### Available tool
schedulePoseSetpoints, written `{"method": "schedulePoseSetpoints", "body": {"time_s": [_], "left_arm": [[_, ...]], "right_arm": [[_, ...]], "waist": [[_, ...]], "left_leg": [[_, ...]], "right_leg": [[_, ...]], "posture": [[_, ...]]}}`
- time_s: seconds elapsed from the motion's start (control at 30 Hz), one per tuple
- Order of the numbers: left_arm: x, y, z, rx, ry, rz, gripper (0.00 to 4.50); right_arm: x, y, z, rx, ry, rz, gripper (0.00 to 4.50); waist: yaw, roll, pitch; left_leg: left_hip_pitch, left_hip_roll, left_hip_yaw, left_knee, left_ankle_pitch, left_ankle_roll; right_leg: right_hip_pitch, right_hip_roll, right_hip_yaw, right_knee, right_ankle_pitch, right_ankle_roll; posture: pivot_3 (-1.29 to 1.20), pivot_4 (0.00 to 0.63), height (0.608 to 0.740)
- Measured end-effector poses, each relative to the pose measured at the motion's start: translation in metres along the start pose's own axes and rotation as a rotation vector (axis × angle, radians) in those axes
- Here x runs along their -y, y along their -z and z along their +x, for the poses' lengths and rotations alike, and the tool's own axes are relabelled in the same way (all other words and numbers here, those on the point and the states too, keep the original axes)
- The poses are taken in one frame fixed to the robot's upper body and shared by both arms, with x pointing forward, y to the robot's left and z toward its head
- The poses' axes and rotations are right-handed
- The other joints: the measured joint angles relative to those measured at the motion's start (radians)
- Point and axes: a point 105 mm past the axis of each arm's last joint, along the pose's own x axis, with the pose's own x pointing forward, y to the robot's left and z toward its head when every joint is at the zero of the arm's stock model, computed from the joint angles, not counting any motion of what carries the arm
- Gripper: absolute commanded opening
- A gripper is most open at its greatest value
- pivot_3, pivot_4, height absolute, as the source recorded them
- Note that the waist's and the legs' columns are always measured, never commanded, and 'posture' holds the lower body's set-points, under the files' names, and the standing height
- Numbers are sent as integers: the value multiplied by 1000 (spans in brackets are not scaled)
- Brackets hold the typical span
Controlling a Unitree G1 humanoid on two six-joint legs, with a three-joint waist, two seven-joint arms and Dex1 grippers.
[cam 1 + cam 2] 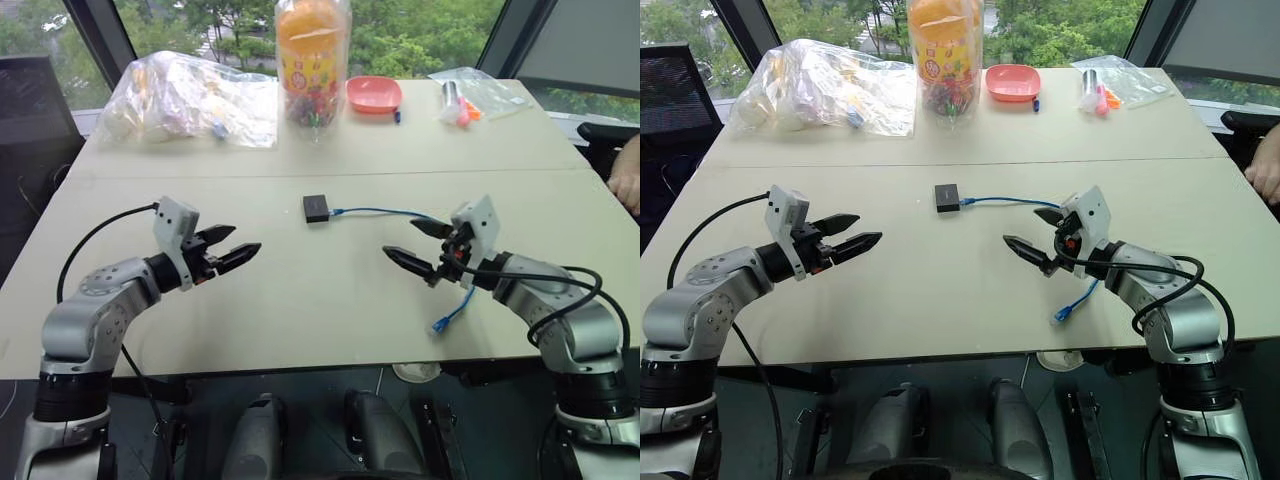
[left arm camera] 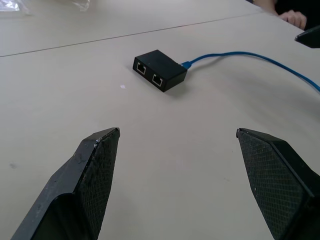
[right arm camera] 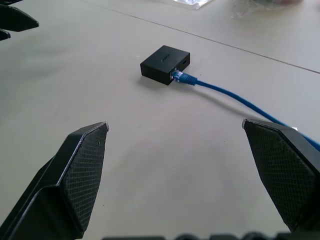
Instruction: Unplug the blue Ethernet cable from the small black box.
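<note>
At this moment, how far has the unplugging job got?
Nothing looks done yet: the blue cable is still plugged into the side of the black box, which lies on the table. Nothing is in hand either. The left gripper and right gripper hover on either side of the box, jaws open and empty. Left to do: hold the box, grip the plug and pull it out.

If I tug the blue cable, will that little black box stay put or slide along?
The small flat matte black box looks light and lies loose on the smooth beige table, so it would probably slide with the thin blue Ethernet cable. The floppy cable curves slackly, so slack likely goes first. Bracing the box seems wise.
</note>
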Motion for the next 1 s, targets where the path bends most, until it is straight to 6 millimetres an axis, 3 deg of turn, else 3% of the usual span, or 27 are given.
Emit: {"method": "schedulePoseSetpoints", "body": {"time_s": [0.63,0.8,0.9,1.0], "left_arm": [[-8,-7,6,23,-31,18,3844],[-16,-23,15,39,6,124,3844],[-24,-31,10,16,53,178,3844],[-28,-31,7,-42,117,196,3844]], "right_arm": [[7,2,2,9,24,-31,4500],[30,-12,29,12,46,-120,4500],[42,-17,48,-29,25,-247,4500],[50,-20,73,-44,-24,-260,4500]], "waist": [[0,0,0],[-5,0,0],[-8,0,0],[-9,1,1]], "left_leg": [[0,0,1,0,0,0],[1,0,2,1,0,0],[1,0,2,-1,0,0],[1,1,3,-2,0,0]], "right_leg": [[0,0,0,0,0,0],[0,2,1,1,2,-2],[-1,3,2,0,2,-2],[-2,5,3,1,1,-1]], "posture": [[0,150,740],[0,150,740],[0,150,740],[0,150,740]]}}
